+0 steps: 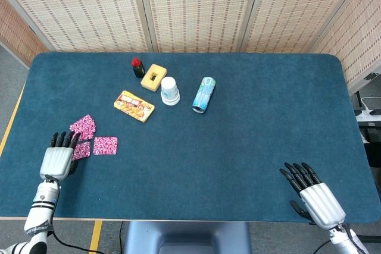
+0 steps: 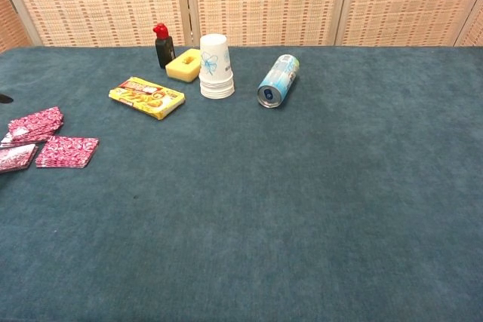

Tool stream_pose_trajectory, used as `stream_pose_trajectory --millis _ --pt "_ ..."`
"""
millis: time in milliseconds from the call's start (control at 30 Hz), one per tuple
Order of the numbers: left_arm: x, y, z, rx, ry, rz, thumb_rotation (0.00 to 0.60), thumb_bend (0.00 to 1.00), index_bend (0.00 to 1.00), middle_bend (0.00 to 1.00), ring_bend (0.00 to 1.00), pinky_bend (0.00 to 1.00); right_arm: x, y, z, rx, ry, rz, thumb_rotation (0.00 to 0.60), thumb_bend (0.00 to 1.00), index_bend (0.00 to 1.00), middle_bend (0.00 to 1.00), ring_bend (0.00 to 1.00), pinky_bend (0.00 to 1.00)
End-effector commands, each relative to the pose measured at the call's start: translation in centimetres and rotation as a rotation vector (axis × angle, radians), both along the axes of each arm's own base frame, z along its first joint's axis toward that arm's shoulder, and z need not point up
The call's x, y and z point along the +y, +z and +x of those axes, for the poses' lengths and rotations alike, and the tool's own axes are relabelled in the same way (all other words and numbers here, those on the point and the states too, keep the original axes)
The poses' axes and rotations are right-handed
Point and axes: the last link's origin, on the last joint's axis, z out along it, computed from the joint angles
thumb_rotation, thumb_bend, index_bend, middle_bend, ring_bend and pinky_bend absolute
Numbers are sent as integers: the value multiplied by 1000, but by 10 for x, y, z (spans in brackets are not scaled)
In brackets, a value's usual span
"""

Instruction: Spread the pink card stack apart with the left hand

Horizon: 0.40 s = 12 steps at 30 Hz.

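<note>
Pink patterned cards [image 1: 89, 136] lie in three small piles on the blue felt table [image 1: 238, 123], well to the near left of the yellow snack box [image 1: 134, 106]. One pile [image 1: 83, 125] sits tilted, one [image 1: 105, 145] lies nearest the box, and one [image 1: 81, 150] is just beside my left hand [image 1: 58, 157]. I see that hand flat, fingers straight and apart, holding nothing; I cannot tell whether a fingertip touches the card. My right hand [image 1: 314, 194] hovers far to the box's near right, fingers spread, empty. Beyond the box stand a stack of white paper cups [image 1: 169, 90], a yellow sponge block [image 1: 155, 77], a dark red-capped bottle [image 1: 137, 67] and a lying blue can [image 1: 203, 94].
</note>
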Motion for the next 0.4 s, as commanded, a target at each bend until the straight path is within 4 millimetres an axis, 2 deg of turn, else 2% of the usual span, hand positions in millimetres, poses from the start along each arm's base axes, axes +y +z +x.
stream_pose_trajectory --millis 33,133,200,400 --pt "-36 21 -2 -101 -28 28 600 414 0 16 0 44 0 1 0 -1 0 -3 600 302 0 0 0 0" --pt "-66 27 -8 -154 -35 32 600 409 0 0 0 43 0 1 0 1 -1 -4 600 302 0 0 0 0" --pt "-76 35 -6 -153 -75 40 600 414 0 0 0 43 0 0 0 3 0 -1 600 302 0 0 0 0" --pt "-85 54 -8 -194 -94 100 600 413 0 0 0 36 0 2 0 -2 -4 -6 600 302 0 0 0 0"
